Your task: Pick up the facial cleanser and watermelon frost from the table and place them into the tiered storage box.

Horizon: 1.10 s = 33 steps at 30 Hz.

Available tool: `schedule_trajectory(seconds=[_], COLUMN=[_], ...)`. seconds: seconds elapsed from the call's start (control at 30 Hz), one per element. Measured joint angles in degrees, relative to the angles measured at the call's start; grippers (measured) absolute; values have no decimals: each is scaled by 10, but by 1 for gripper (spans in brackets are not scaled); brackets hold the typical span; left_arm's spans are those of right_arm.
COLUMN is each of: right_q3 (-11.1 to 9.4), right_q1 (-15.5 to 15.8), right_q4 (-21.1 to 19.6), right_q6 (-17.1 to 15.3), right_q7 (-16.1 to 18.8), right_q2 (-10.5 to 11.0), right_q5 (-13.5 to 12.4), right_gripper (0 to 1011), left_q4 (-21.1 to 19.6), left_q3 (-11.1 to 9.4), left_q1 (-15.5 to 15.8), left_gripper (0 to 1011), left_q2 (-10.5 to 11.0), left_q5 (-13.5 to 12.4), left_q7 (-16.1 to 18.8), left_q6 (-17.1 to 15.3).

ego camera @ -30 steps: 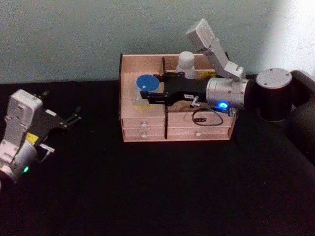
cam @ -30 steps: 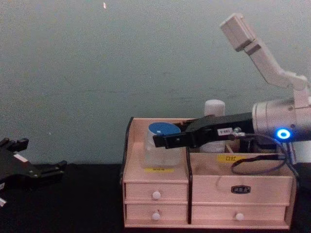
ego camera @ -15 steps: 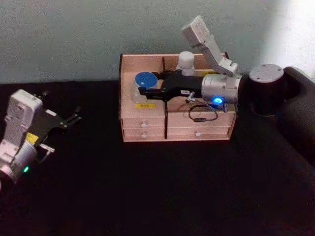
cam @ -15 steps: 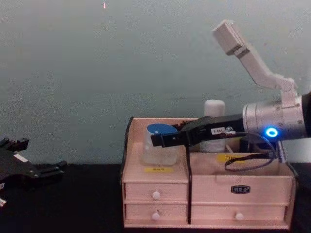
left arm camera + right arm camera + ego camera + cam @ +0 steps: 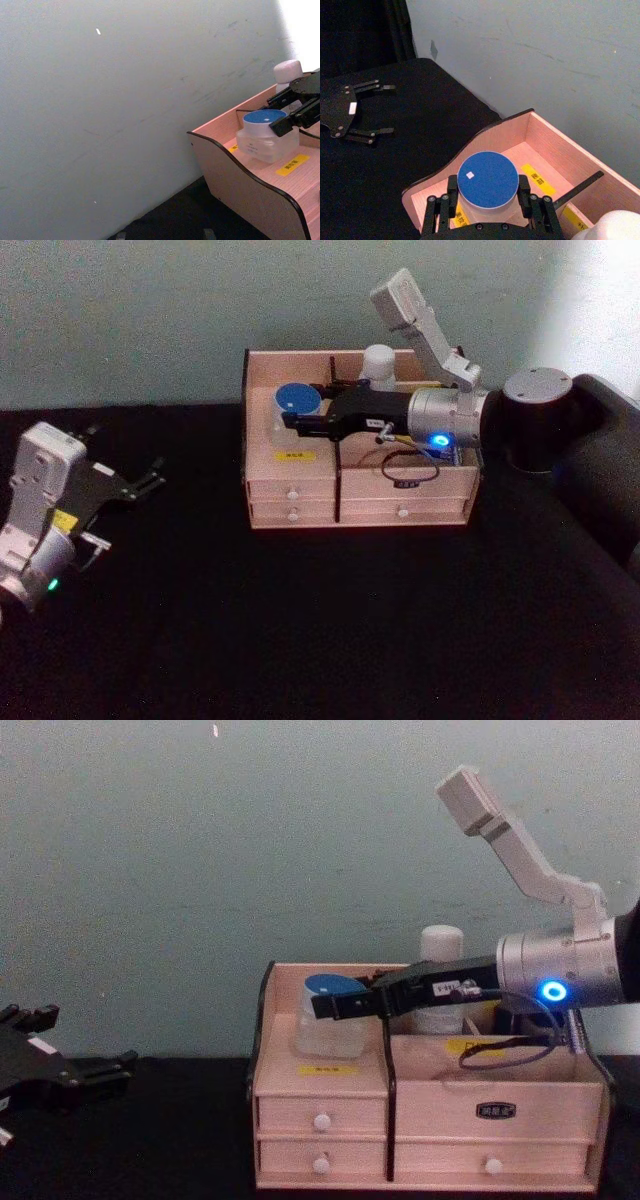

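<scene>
While right claw straddles watermelon frost, contact unclear.

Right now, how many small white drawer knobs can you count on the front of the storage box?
4. On the tiered storage box: upper left knob, lower left knob, upper right knob, lower right knob. None seems hidden.

My right arm reaches over the storage box from its right side, wrist level, and my right gripper has its fingers spread to either side of the jar. My left gripper rests with fingers apart, well left of the box.
</scene>
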<state>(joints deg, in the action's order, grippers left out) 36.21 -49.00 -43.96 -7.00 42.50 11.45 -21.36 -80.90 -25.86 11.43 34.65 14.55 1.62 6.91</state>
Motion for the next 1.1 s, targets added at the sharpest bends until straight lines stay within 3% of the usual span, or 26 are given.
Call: schedule_trajectory(seconds=[0.83, 0.97, 1.1], right_q3=[-4, -3, -3], right_q1=[3, 3, 3], right_q4=[-1, -1, -1], right_q6=[-3, -3, -3], right_q7=[-4, -4, -4], right_q2=[-1, -1, -1], right_q5=[2, 2, 2], right_gripper=[706, 773, 920], left_q4=[0, 0, 0], left_q3=[0, 0, 0], left_q1=[0, 0, 0], left_gripper=[1001, 1001, 1001], left_q2=[0, 0, 0], left_q5=[0, 0, 0], left_q7=[0, 0, 0], left_q6=[0, 0, 0])
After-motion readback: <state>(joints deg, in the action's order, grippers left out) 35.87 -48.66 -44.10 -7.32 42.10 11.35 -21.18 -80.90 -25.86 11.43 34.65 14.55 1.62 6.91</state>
